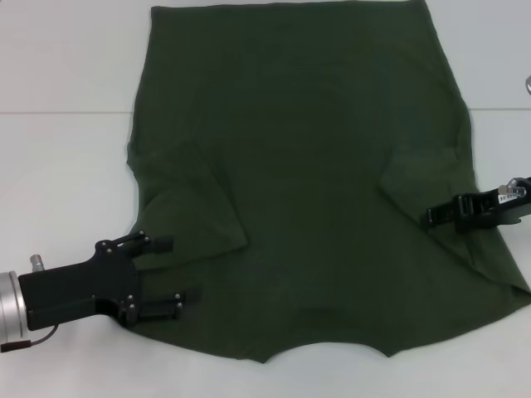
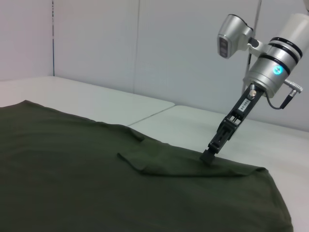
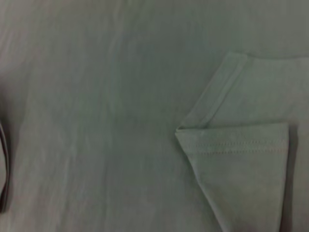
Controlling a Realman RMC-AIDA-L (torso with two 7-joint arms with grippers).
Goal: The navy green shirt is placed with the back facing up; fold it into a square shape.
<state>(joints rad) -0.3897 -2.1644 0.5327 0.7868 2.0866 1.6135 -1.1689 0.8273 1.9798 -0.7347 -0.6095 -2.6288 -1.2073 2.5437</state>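
The navy green shirt (image 1: 307, 166) lies flat on the white table, neckline toward me, with both sleeves folded in over the body. My left gripper (image 1: 176, 272) is open at the shirt's near left edge, one finger (image 1: 162, 245) over the folded left sleeve (image 1: 195, 215) and the other over the shoulder hem. My right gripper (image 1: 433, 218) looks shut, and its tip touches the folded right sleeve (image 1: 423, 178). The left wrist view shows my right gripper (image 2: 208, 157) pressing down on the sleeve fold (image 2: 164, 162). In the right wrist view only the sleeve's hemmed corner (image 3: 241, 159) shows.
The white table (image 1: 58, 166) has a seam line (image 1: 66, 110) running across it behind the arms. A small pale object (image 1: 528, 83) sits at the far right edge. A plain wall (image 2: 145, 48) stands behind the table.
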